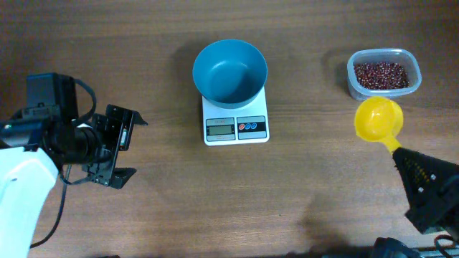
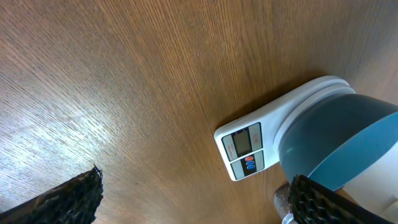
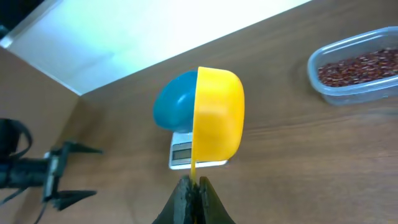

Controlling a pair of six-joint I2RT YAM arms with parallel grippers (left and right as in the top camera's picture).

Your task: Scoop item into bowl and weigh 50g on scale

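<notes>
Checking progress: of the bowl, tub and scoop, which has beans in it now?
Only the clear rectangular tub, far right, holds beans. The teal bowl on the scale and the yellow scoop are empty.

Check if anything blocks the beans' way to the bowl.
Nothing visible does: bare table lies between the bean tub and the teal bowl. The yellow scoop in the right gripper is beside the tub, off that line.

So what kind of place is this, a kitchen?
Probably a robot workbench, not a real kitchen: a plain wooden table, a left gripper open and a right gripper holding a yellow scoop, and only a scale, blue bowl and tub of beans set out.
</notes>
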